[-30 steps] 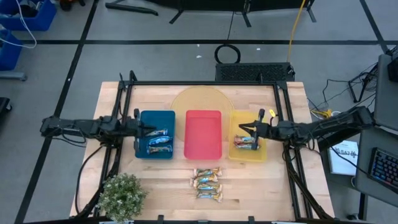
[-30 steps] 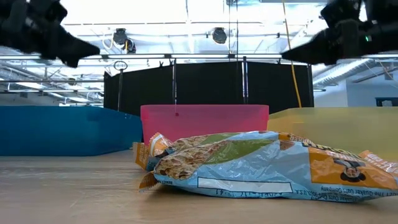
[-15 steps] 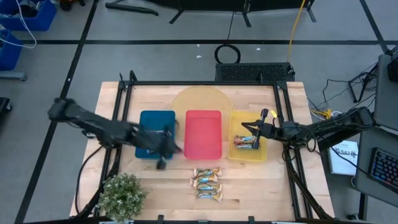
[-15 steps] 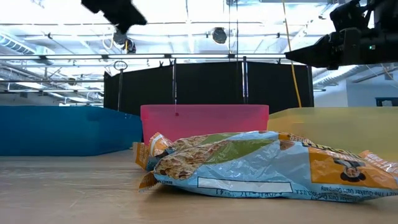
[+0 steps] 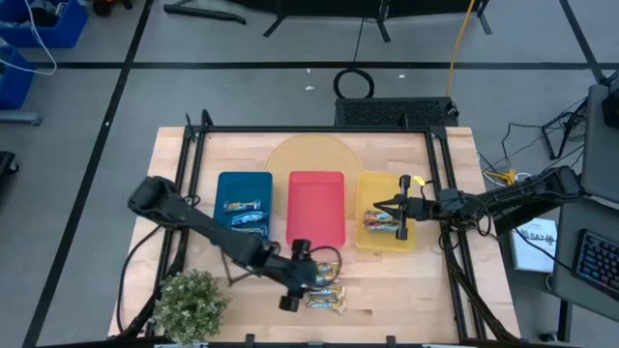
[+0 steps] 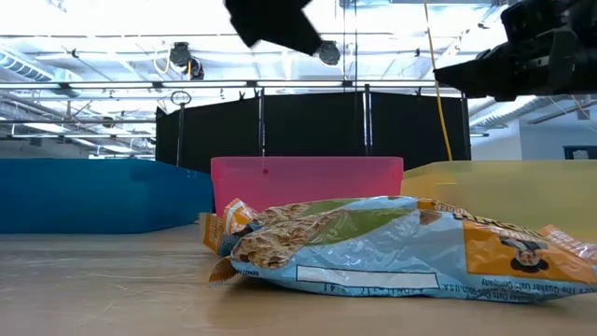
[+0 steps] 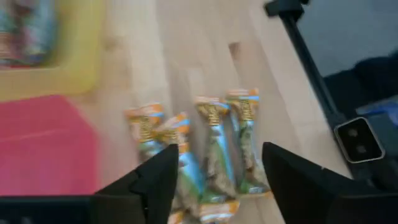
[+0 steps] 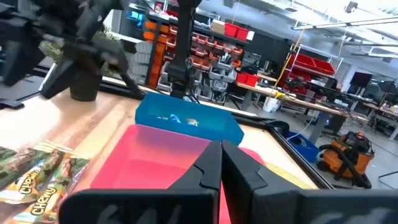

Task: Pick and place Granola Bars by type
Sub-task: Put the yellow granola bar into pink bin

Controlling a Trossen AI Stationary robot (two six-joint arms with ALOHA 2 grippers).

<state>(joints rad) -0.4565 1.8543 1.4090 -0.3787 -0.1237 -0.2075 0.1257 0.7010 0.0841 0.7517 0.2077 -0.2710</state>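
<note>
While the right gripper (image 5: 395, 215) waits shut at right-centre, the left gripper (image 5: 308, 278), fingers spread, hovers over the loose Granola Bars (image 5: 322, 286) at lower centre, needing descent onto 1.

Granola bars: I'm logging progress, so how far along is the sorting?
Done: bars lie in the blue tray, more in the yellow tray. In hand: nothing; the left tool, open, hovers over the loose bars. Left: those bars, the red tray has none. The right tool waits shut over the yellow tray.
</note>
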